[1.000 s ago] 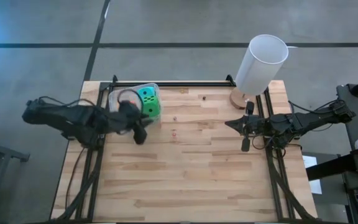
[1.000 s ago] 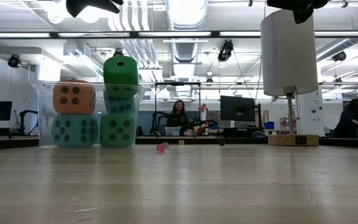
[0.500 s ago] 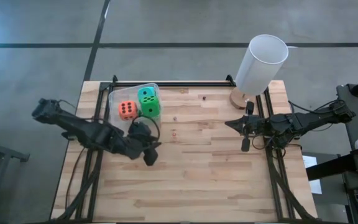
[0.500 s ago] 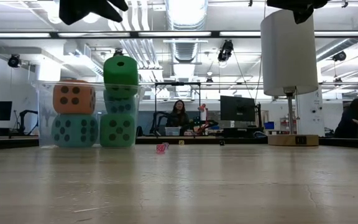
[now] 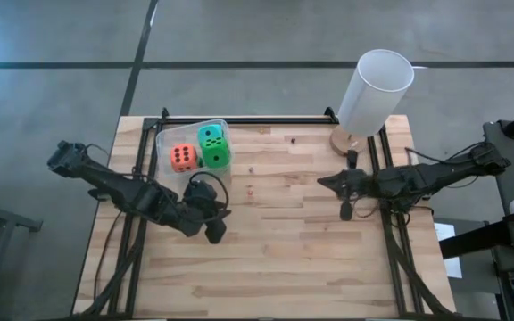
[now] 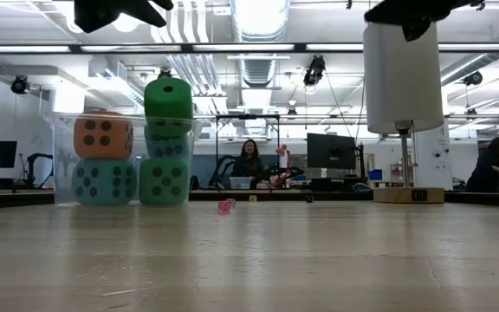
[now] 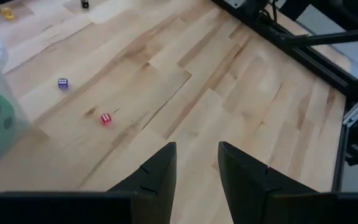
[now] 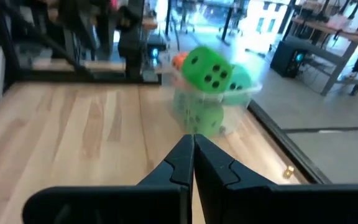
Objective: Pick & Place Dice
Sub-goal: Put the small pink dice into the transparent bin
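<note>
Clear tub (image 5: 164,143) stands near the table's far left corner with big soft dice stacked in it. In the low view the orange die (image 6: 103,135) sits on a teal die (image 6: 104,181), and a bright green die (image 6: 168,98) tops a pale one above another green die (image 6: 164,180). From above I see the orange die (image 5: 182,158) and the green die (image 5: 213,152). My left gripper (image 5: 212,232) hangs open over bare wood, nearer than the tub, fingers apart (image 7: 196,150). My right gripper (image 5: 346,212) is shut and empty at the right side (image 8: 193,139).
A tall white cylinder (image 5: 375,87) stands upright on a wooden base at the far right corner. Tiny dice lie on the wood: red (image 7: 105,119), purple (image 7: 63,83), yellow (image 7: 7,12). Black rails run along the far and side edges. People sit in the room behind.
My left gripper has swung away from above the tub toward the table's near edge and slightly right, uncovering the orange die. My right gripper has shifted a little toward the left. The dice have stayed still.
</note>
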You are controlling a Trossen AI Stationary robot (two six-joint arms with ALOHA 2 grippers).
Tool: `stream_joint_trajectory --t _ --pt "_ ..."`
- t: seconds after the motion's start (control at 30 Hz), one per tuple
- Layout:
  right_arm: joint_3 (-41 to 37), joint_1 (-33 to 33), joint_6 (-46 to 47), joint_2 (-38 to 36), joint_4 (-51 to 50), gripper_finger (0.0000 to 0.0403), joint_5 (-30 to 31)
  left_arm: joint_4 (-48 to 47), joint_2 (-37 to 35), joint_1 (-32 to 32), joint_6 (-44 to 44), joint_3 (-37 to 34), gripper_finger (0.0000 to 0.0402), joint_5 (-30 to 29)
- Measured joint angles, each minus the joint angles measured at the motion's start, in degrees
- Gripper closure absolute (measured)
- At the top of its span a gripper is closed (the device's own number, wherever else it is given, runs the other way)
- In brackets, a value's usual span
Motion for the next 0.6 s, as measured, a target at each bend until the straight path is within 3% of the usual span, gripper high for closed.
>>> stream_joint_trajectory --t 0.17,0.4,0.6 --pt "0.0 -0.54 1.73 6.37 2.37 0.0394 -3.24 -0.99 -0.7 0.0 1.65 -0.02 0.0279 -0.28" --pt "0.46 -6.12 13.27 14.79 3.1 0.0394 -9.87 -3.77 -3.83 0.22 5.33 0.0 0.0277 -1.57" --pt "5.12 -9.79 14.36 25.54 3.2 0.0394 -14.64 -9.05 -5.84 0.22 5.43 0.0 0.0279 -1.54"
